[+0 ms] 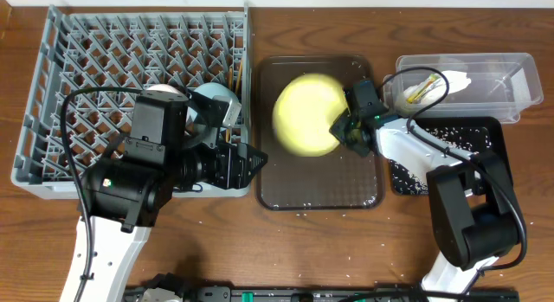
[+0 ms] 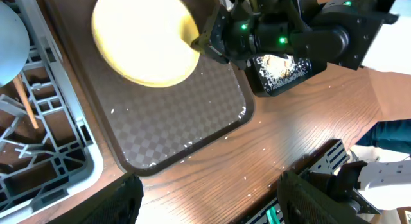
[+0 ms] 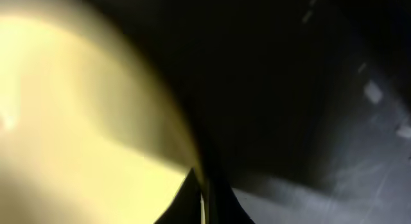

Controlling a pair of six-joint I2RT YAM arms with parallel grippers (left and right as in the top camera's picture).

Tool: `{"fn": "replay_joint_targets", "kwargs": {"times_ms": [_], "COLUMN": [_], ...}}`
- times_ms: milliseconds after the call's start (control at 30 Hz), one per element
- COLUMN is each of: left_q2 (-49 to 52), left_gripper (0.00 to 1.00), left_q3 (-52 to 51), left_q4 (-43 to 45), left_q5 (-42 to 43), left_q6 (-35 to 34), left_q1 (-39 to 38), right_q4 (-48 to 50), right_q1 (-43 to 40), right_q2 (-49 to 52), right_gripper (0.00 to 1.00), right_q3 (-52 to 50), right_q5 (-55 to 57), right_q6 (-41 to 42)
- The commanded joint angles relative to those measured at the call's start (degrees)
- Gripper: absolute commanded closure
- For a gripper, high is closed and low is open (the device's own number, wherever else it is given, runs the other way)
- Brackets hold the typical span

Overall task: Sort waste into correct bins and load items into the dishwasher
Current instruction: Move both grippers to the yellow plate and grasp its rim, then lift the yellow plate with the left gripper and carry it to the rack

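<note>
My right gripper (image 1: 340, 129) is shut on the right rim of the round yellow plate (image 1: 305, 114) as it rests on the dark brown serving tray (image 1: 363, 194). The plate also shows in the left wrist view (image 2: 144, 38) and fills the left part of the right wrist view (image 3: 83, 121), where the fingers (image 3: 204, 201) pinch its edge. My left gripper (image 1: 251, 161) is open and empty, between the grey dish rack (image 1: 52, 86) and the tray; its fingers show in the left wrist view (image 2: 209, 198). A light blue bowl (image 1: 221, 107) and a chopstick (image 1: 232, 77) sit in the rack.
The clear tub (image 1: 511, 77) at the back right holds white and yellowish waste. The black tray (image 1: 459, 133) beside it holds whitish scraps. Small white crumbs lie on the wooden table near the serving tray's front edge (image 2: 192, 144).
</note>
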Motion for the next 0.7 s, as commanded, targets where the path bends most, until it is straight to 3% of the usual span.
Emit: {"fn": "replay_joint_targets", "kwargs": {"times_ms": [0,167,333,500,667], "left_q2": [0.3,0.3,0.3,0.8,1.9], "left_gripper": [0.30,0.27,0.21,0.09,0.07], "left_q3": [0.1,0.1,0.1,0.1,0.1], "left_q4": [0.0,0.3,1.8,7.3,11.5], "left_q5": [0.8,0.7,0.8,0.8,1.3], "left_q6": [0.0,0.0,-0.5,-6.3,-9.4], "left_q1": [-0.2,-0.2,-0.2,-0.2,-0.3], "right_q4": [-2.1,-3.8,-9.6,-9.5,-9.9], "right_q1": [0.5,0.0,-4.5,-10.5,-12.5], "right_q2": [1.3,-4.9,-17.9,-27.6,-33.4], "right_gripper": [0.99,0.99,0.99,0.99,0.99], "right_q3": [-1.0,-1.0,-1.0,-1.0,-1.0], "right_q5": [-3.4,-5.9,-8.4,-26.6,-37.4], "right_q6": [-3.8,-11.6,-22.1,-35.1,-37.5]}}
